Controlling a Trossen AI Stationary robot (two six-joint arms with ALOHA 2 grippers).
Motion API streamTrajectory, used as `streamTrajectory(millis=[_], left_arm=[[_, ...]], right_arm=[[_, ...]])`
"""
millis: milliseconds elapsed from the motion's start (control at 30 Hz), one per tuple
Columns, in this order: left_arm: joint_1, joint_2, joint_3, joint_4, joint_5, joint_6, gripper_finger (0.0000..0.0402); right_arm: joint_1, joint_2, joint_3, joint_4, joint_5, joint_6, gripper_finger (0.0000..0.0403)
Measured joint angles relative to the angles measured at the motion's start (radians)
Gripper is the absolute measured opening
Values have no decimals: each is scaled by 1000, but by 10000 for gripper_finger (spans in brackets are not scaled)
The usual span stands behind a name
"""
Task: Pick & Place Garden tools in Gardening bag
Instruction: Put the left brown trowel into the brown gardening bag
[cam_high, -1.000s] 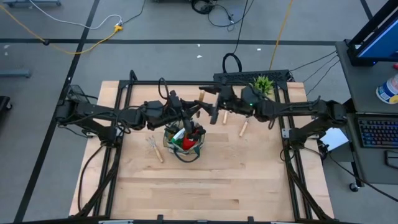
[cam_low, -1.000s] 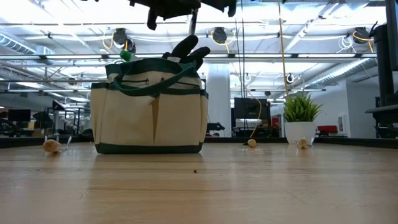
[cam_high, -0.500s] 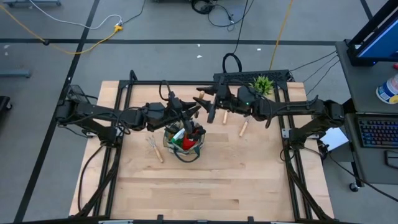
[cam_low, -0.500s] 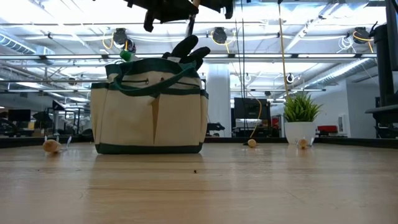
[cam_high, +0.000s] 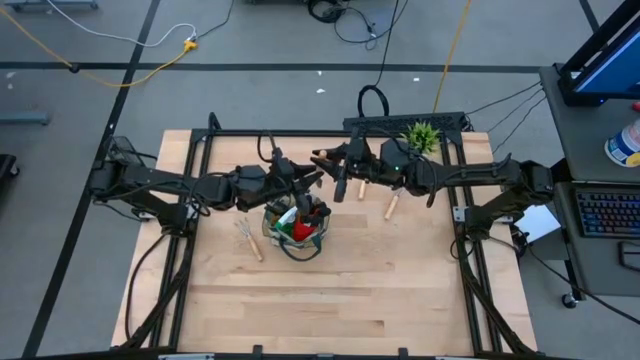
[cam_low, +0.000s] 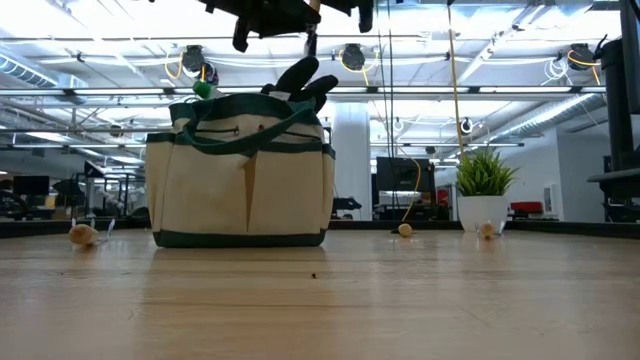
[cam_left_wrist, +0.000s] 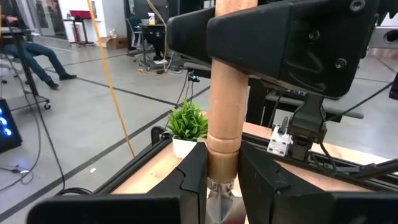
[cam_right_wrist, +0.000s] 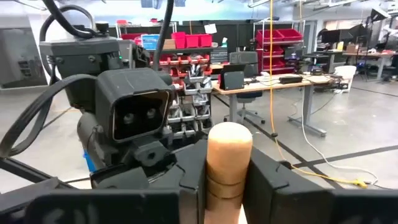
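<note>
The trowel has edged leftward, its wooden handle pinched near the end by the right claw, and we now find the left claw closed on it too, just above the gardening bag, so we judge a hand-over is underway.

Both wrist views only catch part of the trowel: its blade is cut off at the picture edge, and the left tool and right tool cover parts of the handle. In the low view the arms are chopped off at the top edge. From above, what's inside the bag is too small to sort out beyond a red bit. The tools lying loose on the surface are tiny too.
</note>
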Motion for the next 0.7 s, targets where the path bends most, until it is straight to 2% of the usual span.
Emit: streamTrajectory(millis=[133, 300, 500, 633, 700], left_arm=[[1, 0, 0, -4, 9, 14, 70], [0, -42, 1, -110, -34, 18, 136], [-1, -181, 1, -381, -66, 35, 195], [0, -294, 1, -576, -58, -22, 211], [0, -348, 1, -660, -54, -68, 211]], right_arm=[[0, 0, 0, -5, 2, -2, 55], [-2, 0, 0, -25, 18, -1, 55], [-1, -8, 0, -31, 14, 5, 55], [-2, -7, 0, -29, 13, 14, 55], [-3, -7, 0, -11, -21, 16, 55]])
